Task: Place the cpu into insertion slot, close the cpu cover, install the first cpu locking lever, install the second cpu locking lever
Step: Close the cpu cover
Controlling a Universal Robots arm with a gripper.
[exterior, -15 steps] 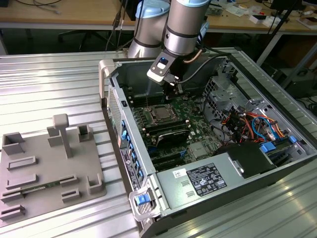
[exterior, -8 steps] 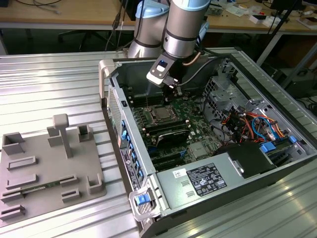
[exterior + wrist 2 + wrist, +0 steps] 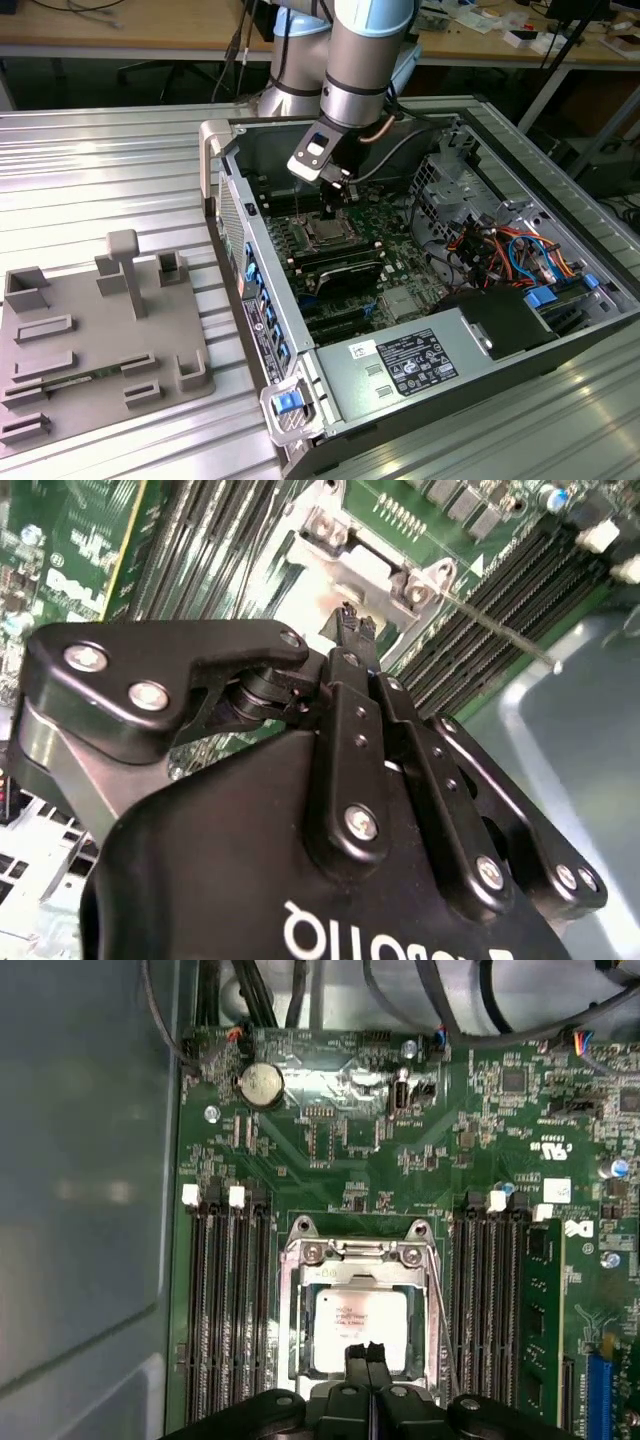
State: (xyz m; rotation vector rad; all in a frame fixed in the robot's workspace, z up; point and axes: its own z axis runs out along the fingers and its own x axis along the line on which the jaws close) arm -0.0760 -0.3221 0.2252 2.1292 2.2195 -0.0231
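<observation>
**Arm** [image 3: 362,60]: reaches down into an open computer case [image 3: 232,215] that lies on its side on a ribbed metal table [image 3: 100,170].

**Gripper** [image 3: 337,205]: black, pointing down at the green circuit board [image 3: 330,1140]. In both wrist views its two fingers are pressed together with nothing between them [image 3: 367,1352] [image 3: 350,628]. The tips sit over one edge of the cpu. Whether they touch it cannot be told.

**Cpu** [image 3: 360,1325]: pale square chip, lying flat in the insertion slot [image 3: 293,1330].

**Cpu cover** [image 3: 355,1273]: silver frame, lying down around the chip, which shows through its cut-out.

**Lever** [image 3: 440,1310]: thin metal rod along one side of the slot, between it and a bank of memory slots [image 3: 490,1310]. In the second wrist view it slants away from the socket [image 3: 500,632]. It is not latched.

**Coin battery** [image 3: 260,1083]: round, silver, on the board well apart from the slot.

**Power supply box** [image 3: 410,360]: grey, labelled, at the near end of the case.

**Cables** [image 3: 510,250]: orange and blue, bundled at the exterior view's right.

**Grey tray** [image 3: 90,320]: on the table at the exterior view's left, beside the case, with a memory stick [image 3: 85,376] in one groove.
</observation>
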